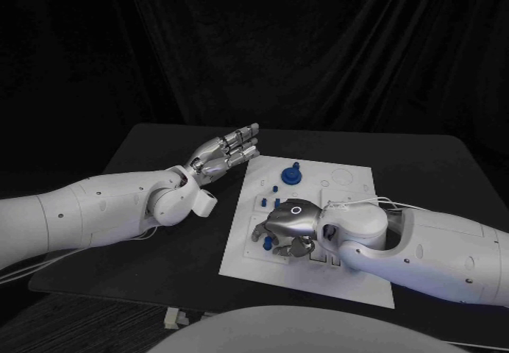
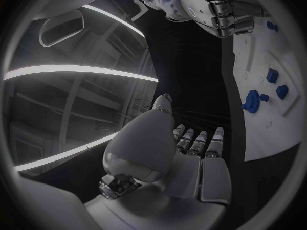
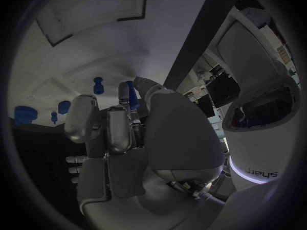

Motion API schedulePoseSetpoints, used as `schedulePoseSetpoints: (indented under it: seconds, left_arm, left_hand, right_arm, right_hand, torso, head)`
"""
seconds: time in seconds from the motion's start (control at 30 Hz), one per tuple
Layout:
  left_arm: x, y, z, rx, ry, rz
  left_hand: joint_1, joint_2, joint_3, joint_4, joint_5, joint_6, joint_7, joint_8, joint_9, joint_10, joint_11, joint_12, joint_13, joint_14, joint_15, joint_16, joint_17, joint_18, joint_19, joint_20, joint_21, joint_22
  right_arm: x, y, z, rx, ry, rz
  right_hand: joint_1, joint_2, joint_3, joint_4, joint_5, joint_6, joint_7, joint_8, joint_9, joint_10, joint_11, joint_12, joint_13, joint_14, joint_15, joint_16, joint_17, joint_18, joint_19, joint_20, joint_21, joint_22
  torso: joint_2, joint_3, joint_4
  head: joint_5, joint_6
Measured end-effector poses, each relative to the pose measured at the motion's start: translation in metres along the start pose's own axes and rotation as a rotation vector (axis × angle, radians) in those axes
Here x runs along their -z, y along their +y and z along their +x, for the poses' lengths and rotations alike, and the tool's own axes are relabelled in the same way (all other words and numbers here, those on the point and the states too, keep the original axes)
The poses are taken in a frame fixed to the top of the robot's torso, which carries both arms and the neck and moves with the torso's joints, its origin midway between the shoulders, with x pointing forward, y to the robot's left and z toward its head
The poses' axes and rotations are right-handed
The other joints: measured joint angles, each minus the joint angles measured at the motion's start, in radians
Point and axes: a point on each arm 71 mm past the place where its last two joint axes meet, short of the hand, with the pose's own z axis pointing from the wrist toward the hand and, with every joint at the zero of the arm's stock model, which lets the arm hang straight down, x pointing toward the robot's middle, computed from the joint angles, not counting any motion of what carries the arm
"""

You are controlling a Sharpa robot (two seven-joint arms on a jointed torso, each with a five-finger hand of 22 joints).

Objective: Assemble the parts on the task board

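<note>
Black matte table [image 1: 424, 158] against a dark draped backdrop; surface reads flat and non-reflective. The task board [image 1: 350, 279], a thin white rectangular plate with faint outlined recesses, lies at table centre, slightly skewed, its near edge close to the table's front edge. Bare black table runs along the board's left side and beyond its far edge. Parts: a round blue disc-shaped part [image 1: 290, 175] sits toward the board's far end; smaller blue parts [image 1: 273, 200] stand in a cluster just nearer than it. Left wrist view shows the same disc [image 2: 251, 101] and two blocky blue pieces [image 2: 272, 75] on the white plate. Left hand [image 1: 225, 154], silver and segmented, hovers over bare table just beside the board's far left corner, fingers extended and apart, holding nothing, clear of the board. Right hand [image 1: 288, 226] is over the board's middle, palm down, fingers curled toward the surface among the small parts. In the right wrist view a slim blue peg [image 3: 130, 93] appears at the fingertips [image 3: 122, 94] of that hand, but whether it is pinched or merely behind them I cannot tell. White smooth-shelled forearms enter from both sides.
</note>
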Motion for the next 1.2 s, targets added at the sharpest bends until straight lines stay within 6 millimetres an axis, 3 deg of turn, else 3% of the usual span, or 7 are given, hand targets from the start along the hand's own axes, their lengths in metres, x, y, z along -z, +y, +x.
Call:
schedulePoseSetpoints:
  seconds: [0.43,0.8,1.0,1.07,1.1,1.17,1.2]
  left_arm:
    - [0.000,0.001,0.000,0.002,0.001,-0.002]
    - [0.001,0.002,0.000,0.003,0.000,-0.003]
    - [0.002,0.002,-0.001,0.002,-0.002,-0.004]
    - [0.002,0.002,-0.001,0.002,-0.002,-0.004]
    - [0.002,0.002,-0.001,0.002,-0.002,-0.004]
    - [0.002,0.002,-0.001,0.003,-0.001,-0.004]
    - [0.002,0.002,-0.001,0.003,-0.001,-0.004]
  left_hand:
    - [0.000,0.000,0.000,0.000,0.000,0.000,0.000,0.000,0.000,-0.001,0.007,0.000,0.000,0.000,0.000,0.000,0.000,0.000,0.000,0.000,0.000,0.000]
    - [0.000,0.000,0.003,-0.003,0.000,0.000,0.000,0.000,0.000,0.000,0.007,0.000,0.000,0.000,0.000,0.000,0.000,0.000,0.000,0.000,0.000,0.000]
    - [0.000,0.000,0.003,-0.003,0.000,0.000,0.000,0.000,0.000,-0.004,0.011,0.004,0.000,0.000,0.000,0.000,0.000,0.000,0.000,0.000,0.000,0.000]
    - [0.000,0.000,0.003,-0.003,0.000,0.002,0.002,0.000,0.000,-0.004,0.011,0.004,0.001,0.000,0.000,0.000,0.000,0.001,0.000,0.000,0.000,0.001]
    - [0.000,0.000,0.003,-0.003,0.000,0.004,0.004,0.000,0.000,-0.004,0.011,0.004,0.001,0.000,0.000,0.000,0.001,0.009,0.000,0.000,0.000,0.001]
    - [0.000,0.000,0.003,-0.003,0.000,0.004,0.004,0.000,0.000,-0.004,0.011,0.004,0.001,0.000,0.000,0.000,0.001,0.016,0.000,0.000,0.000,0.002]
    - [0.000,0.000,0.003,-0.003,0.000,0.004,0.004,0.000,0.000,-0.004,0.011,0.004,0.001,0.000,0.000,0.000,0.001,0.016,0.000,0.000,0.000,0.002]
  right_arm:
    - [0.014,-0.004,-0.001,-0.002,-0.048,0.017]
    - [0.070,-0.010,-0.039,0.047,-0.290,0.041]
    - [0.114,-0.026,-0.068,0.049,-0.446,0.115]
    - [0.128,-0.034,-0.072,0.016,-0.491,0.159]
    - [0.134,-0.038,-0.073,-0.003,-0.506,0.180]
    - [0.144,-0.046,-0.073,-0.045,-0.530,0.223]
    - [0.150,-0.050,-0.073,-0.074,-0.540,0.250]
  right_hand:
    - [0.011,-0.010,-0.083,0.046,-0.071,-0.030,-0.024,-0.021,-0.043,0.015,-0.005,0.015,0.016,0.000,0.000,-0.004,-0.005,0.000,-0.003,-0.003,-0.011,0.001]
    - [0.094,-0.014,-0.164,0.123,-0.095,-0.060,-0.014,-0.026,-0.096,0.087,-0.040,0.087,0.060,0.000,-0.025,-0.006,-0.004,0.000,0.011,-0.026,0.013,0.001]
    - [0.122,0.015,-0.126,0.113,-0.031,0.088,0.025,0.057,-0.101,0.074,-0.048,0.322,0.255,-0.029,-0.036,-0.090,-0.101,0.016,-0.019,-0.039,-0.090,0.001]
    - [0.094,0.042,-0.113,0.116,-0.023,0.169,0.039,0.091,-0.092,0.145,-0.016,0.568,0.503,-0.027,-0.035,-0.085,-0.090,0.016,-0.018,-0.039,-0.091,0.001]
    - [0.083,0.054,-0.112,0.116,-0.023,0.191,0.041,0.100,-0.089,0.220,-0.034,0.665,0.626,-0.012,-0.035,-0.047,-0.041,0.015,-0.005,-0.037,-0.058,0.001]
    - [0.041,0.088,-0.117,0.110,-0.023,0.276,0.034,0.149,-0.066,0.340,0.002,0.859,0.861,0.003,-0.033,0.116,0.076,-0.025,0.031,-0.040,0.167,0.000]
    - [0.009,0.099,-0.131,0.114,-0.029,0.310,0.025,0.167,-0.057,0.414,-0.026,0.993,0.928,0.002,-0.035,0.112,0.085,-0.025,0.033,-0.039,0.178,0.000]
  torso:
    - [0.000,0.0001,0.0000]
    - [0.000,0.0002,-0.0003]
    - [0.000,0.0002,-0.0002]
    - [0.000,0.0002,-0.0002]
    - [0.000,0.0003,-0.0002]
    - [0.000,0.0003,-0.0003]
    - [0.000,0.0004,-0.0002]
  head:
    - [-0.004,0.000]
    - [-0.023,0.000]
    - [-0.040,0.000]
    - [-0.046,0.000]
    - [-0.051,0.000]
    - [-0.059,0.000]
    - [-0.063,0.000]
